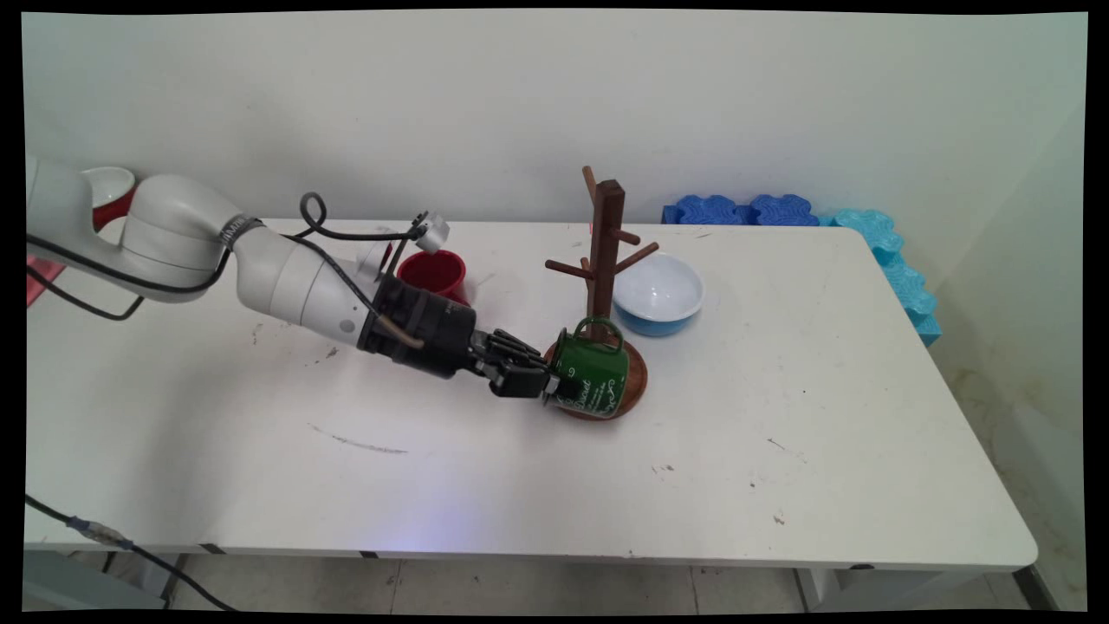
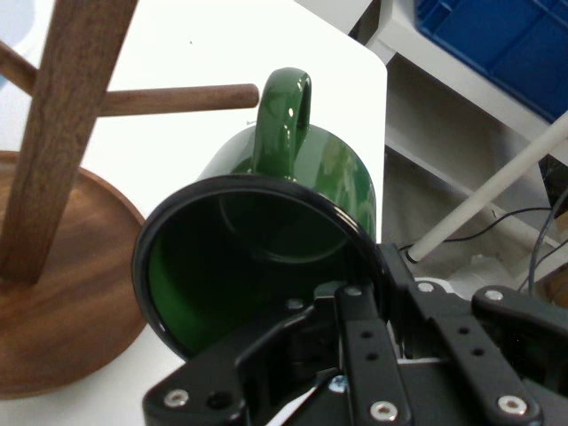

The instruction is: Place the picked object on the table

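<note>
Mid-frame, the gripper (image 1: 548, 387) has its fingers clamped on the green mug's (image 1: 593, 373) rim, tipped sideways beside the wooden mug tree (image 1: 606, 260), not hung on any peg.

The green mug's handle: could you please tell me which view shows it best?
The hand view: the green mug's handle fills the upper middle, its loop close to a peg of the wooden mug tree. In the main view the handle is only a small loop against the tree's post.
</note>
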Motion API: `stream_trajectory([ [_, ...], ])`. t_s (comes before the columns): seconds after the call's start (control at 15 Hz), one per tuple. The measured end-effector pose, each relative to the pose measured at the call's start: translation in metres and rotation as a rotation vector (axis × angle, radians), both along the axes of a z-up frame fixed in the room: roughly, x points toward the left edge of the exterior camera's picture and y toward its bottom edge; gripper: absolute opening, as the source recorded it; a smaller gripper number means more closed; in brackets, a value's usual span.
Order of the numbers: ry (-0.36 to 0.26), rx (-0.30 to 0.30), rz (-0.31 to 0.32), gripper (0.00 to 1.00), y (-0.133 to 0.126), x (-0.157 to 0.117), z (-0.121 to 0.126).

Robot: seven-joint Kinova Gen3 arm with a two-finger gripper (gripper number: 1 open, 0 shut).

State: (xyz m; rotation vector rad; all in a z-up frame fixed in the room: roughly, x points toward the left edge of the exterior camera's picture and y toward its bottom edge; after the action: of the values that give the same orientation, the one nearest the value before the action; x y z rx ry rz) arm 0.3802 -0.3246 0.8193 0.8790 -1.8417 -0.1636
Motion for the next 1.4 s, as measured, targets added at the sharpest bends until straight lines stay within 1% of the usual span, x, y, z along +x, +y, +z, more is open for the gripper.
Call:
stream_trajectory([
  [0.67, -0.028, -0.015, -0.030, 0.00, 0.013, 0.009, 0.015],
  [1.13, -0.082, -0.043, -0.062, 0.00, 0.023, 0.025, 0.034],
  [1.4, -0.135, -0.068, -0.084, 0.00, 0.029, 0.040, 0.045],
])
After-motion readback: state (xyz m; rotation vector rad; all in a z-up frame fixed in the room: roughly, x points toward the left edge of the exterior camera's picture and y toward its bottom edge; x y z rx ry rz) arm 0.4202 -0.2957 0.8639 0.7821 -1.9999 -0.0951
